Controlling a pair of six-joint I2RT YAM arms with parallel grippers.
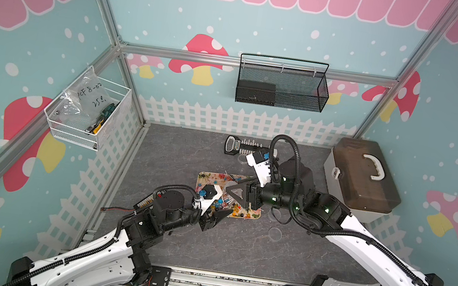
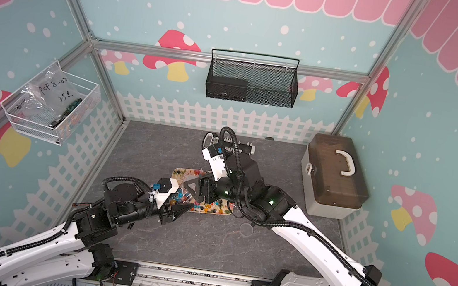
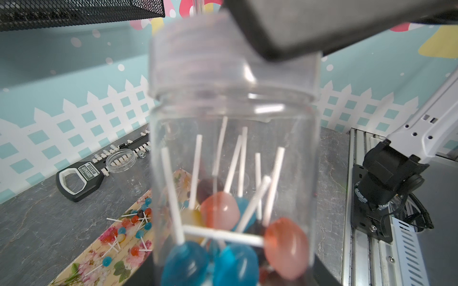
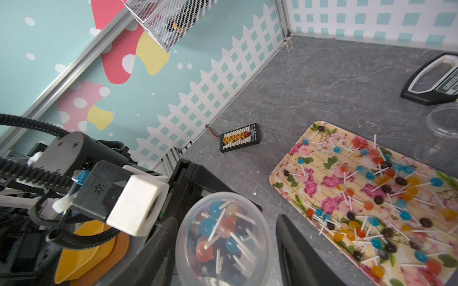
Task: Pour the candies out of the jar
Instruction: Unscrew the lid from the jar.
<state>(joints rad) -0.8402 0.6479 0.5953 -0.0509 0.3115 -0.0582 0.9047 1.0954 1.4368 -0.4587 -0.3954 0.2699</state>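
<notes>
Plastic jar (image 3: 233, 153), the clear kind, is clamped in the left pincer (image 1: 222, 213), which seems to have it by the lower body. It sits mouth-up just beside the near edge of the flowery tray (image 4: 287, 163), not over the middle of it. The neck has a cloudy cap over it in the left wrist view, so I'd say the lid is still on. There's also a clear round lid-looking thing (image 1: 275, 233) lying on the bench (image 1: 189, 156).

Right pincer (image 1: 234, 187) is spread wide, one finger either side of the jar's mouth. There's daylight showing on at least one side, so it isn't gripping anything as far as I can see.

Progress-wise, the tray has a big scatter of candies (image 4: 386, 198) on it, so a good share of the pouring looks done. But this jar has a clump of them inside: blue, orange and dark heads, sticks pointing up, all settled at the closed end. My guess is what's left is getting the lid off, swinging the jar over the tray and tipping it past level so that lot slides out.
</notes>
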